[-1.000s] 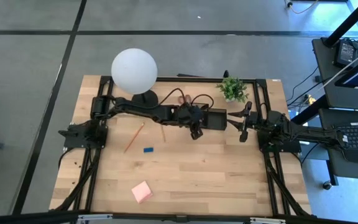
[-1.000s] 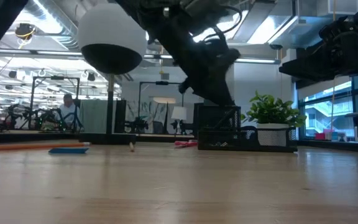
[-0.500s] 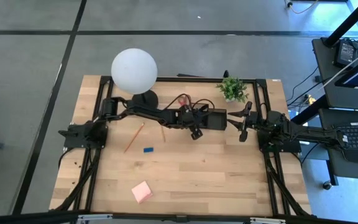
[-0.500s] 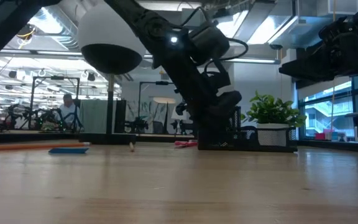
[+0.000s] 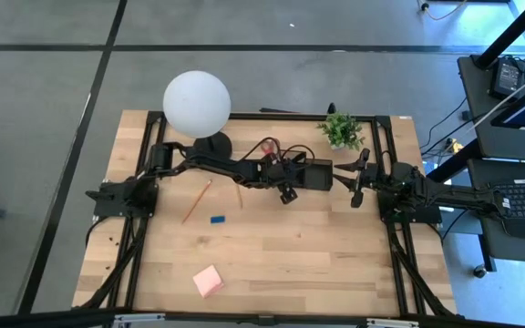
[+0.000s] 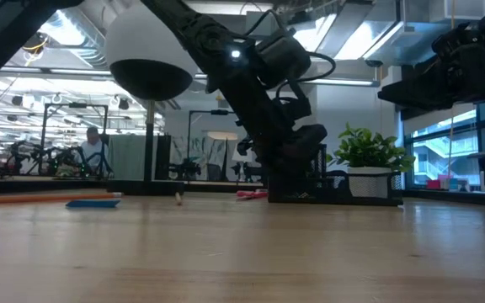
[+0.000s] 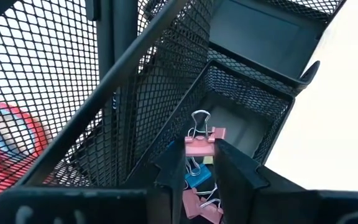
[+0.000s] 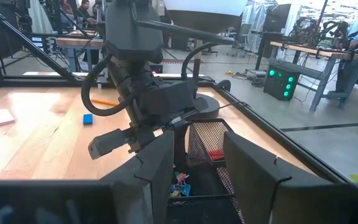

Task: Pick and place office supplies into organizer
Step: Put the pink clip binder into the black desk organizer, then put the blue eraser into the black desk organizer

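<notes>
My left gripper (image 7: 201, 149) is low over the black mesh organizer (image 5: 317, 173), above a small compartment (image 7: 244, 118), and is shut on a pink binder clip (image 7: 202, 144). More clips (image 7: 194, 177), blue and pink, lie in that compartment. My right gripper (image 8: 197, 146) waits open just right of the organizer (image 8: 207, 146), touching nothing. The red-handled scissors (image 5: 270, 146) lie on the table beyond the organizer. Two pencils (image 5: 197, 200) (image 5: 239, 194), the blue eraser (image 5: 217, 219) and the pink sticky-note pad (image 5: 208, 281) also lie flat on the table. No pens show. My left gripper pinches the pink binder clip by its pink body (image 7: 202, 148) between the two fingers (image 7: 229, 165). The wire handle (image 7: 199, 118) sticks out past the fingertips. The clip is lifted clear, above the compartment's floor. The fingers slant down into the organizer from the table's left.
The white globe lamp (image 5: 196, 103) stands on its round black base (image 5: 212, 143) at the far left of the organizer. The green potted plant (image 5: 340, 130) is at the far edge. The near half of the table (image 5: 317, 264) holds only the pad.
In the first half second my left arm came down, bringing its gripper from above the organizer's rim to low against the organizer. Since then it has kept almost still. The right arm has not moved.
</notes>
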